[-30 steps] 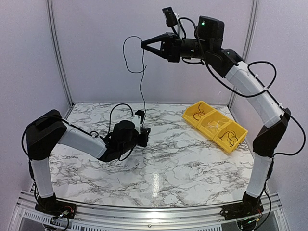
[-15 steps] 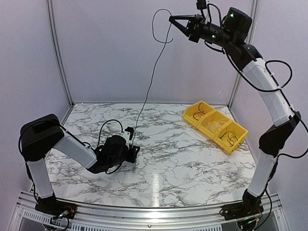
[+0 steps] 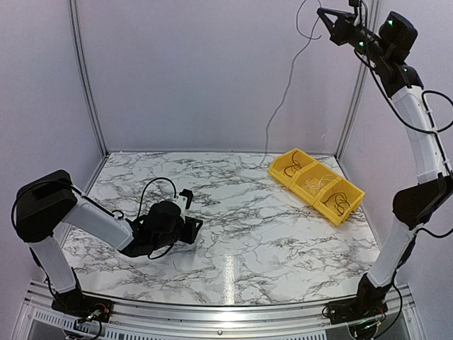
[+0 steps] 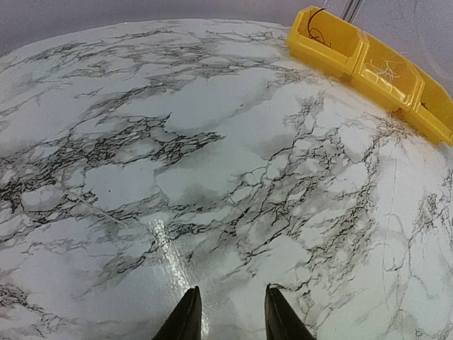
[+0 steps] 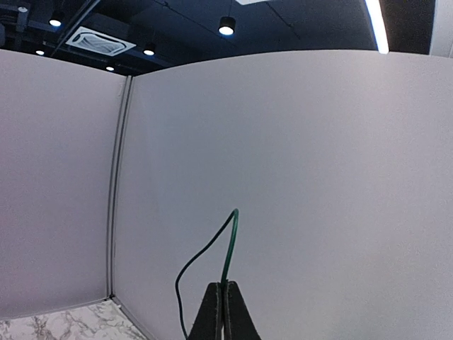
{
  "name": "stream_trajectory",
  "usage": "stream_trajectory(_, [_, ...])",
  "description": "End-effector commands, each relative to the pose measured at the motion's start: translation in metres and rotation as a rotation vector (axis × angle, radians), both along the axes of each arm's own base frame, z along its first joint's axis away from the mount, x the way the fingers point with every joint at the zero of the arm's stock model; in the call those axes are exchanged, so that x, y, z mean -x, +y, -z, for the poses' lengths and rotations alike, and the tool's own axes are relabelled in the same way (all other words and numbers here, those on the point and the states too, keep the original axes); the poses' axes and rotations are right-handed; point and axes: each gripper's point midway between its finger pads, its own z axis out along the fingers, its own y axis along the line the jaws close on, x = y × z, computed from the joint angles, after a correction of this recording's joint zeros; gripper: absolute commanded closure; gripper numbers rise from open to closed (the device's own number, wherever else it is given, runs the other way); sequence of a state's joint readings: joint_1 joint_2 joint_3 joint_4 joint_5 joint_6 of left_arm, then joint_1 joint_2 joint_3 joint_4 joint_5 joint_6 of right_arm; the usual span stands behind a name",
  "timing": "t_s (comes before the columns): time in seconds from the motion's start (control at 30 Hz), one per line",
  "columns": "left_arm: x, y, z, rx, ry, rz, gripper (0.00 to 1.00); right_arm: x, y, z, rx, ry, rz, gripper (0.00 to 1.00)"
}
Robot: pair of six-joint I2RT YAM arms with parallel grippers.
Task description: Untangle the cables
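Note:
One thin dark cable (image 3: pixel 286 86) hangs from my right gripper (image 3: pixel 323 12), which is shut on it high at the top right. Its lower end dangles near the table's back edge, just left of the yellow bin (image 3: pixel 352 210). In the right wrist view the cable (image 5: pixel 231 241) loops up out of the shut fingertips of the right gripper (image 5: pixel 224 285). More thin cables (image 3: pixel 340 202) lie in the bin's compartments. My left gripper (image 3: pixel 192 210) sits low over the marble table, left of centre. In the left wrist view the left gripper (image 4: pixel 230 297) is open with nothing between its fingers.
The three-compartment yellow bin (image 4: pixel 354 64) stands at the back right of the marble table (image 3: pixel 269 234). Pale walls with metal frame posts (image 3: pixel 81 78) close in the back and both sides.
My right gripper rose and swung right with the cable. The cable's lower end left the left gripper and swung toward the bin. The left gripper opened and drew back toward the near left.

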State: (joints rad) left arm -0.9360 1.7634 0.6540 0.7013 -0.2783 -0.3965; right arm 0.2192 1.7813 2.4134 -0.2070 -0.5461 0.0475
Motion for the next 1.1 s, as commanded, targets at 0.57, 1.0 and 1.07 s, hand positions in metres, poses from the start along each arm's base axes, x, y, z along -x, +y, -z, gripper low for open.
stream_trajectory(0.57, [-0.005, -0.035, -0.105, 0.06, -0.186, 0.044, 0.37, 0.052, -0.007, -0.017, 0.046, -0.074, -0.048, 1.0])
stream_trajectory(1.0, [0.007, -0.036, -0.134, 0.128, -0.212, 0.033, 0.29, 0.068, 0.1, 0.074, 0.064, 0.193, -0.385, 1.0])
stream_trajectory(1.07, [0.003, -0.029, -0.125, 0.105, -0.209, -0.007, 0.29, 0.062, 0.114, 0.099, 0.052, 0.283, -0.435, 1.0])
